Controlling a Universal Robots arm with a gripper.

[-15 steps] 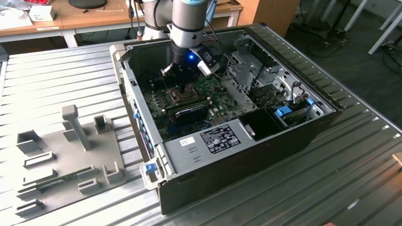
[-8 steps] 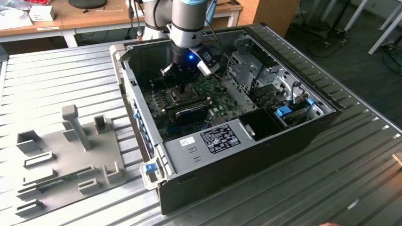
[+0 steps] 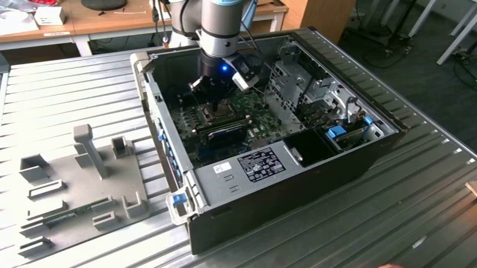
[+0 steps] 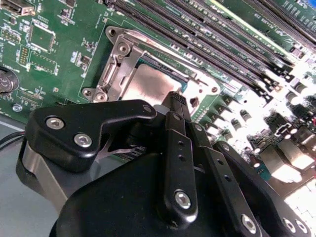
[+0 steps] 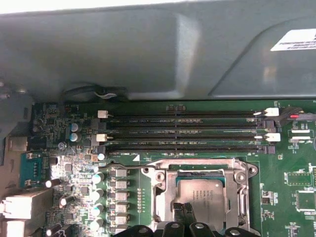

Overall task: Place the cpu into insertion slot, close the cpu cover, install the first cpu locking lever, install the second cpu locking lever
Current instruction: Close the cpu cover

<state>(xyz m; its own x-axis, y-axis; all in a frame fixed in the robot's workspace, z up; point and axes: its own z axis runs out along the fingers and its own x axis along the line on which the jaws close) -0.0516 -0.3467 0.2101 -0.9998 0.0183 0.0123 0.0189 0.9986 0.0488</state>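
Black jointed links of my gripper point(image 4: 175, 98) sit closest in the second wrist view: matte plates pinned with round silver screws, narrowing to two slim fingers. The fingertips are pressed together with nothing between them, and they rest at the edge of the cpu point(image 4: 148, 84).

The cpu is a small flat square with a dull silvery-tan metal top, smooth and faintly brushed. It lies seated in the insertion slot point(image 5: 157, 174), a square socket with a metal rim and round screw heads at its corners. The cpu cover point(image 4: 116, 74), a thin silvery stamped frame, lies flat over the chip, whose top shows through the square window.

In the first wrist view my fingertips point(image 5: 181, 210) touch the near edge of the cpu point(image 5: 200, 195), framed by the cover point(image 5: 242, 197). Just beyond the socket, long black memory slots point(image 5: 182, 133) run in parallel across the green circuit board point(image 5: 291, 197), which is studded with small silver capacitors.

In the exterior view my gripper point(image 3: 218, 107) reaches straight down into an open dark computer case point(image 3: 313, 167) lying on a ribbed grey metal table point(image 3: 60, 95).
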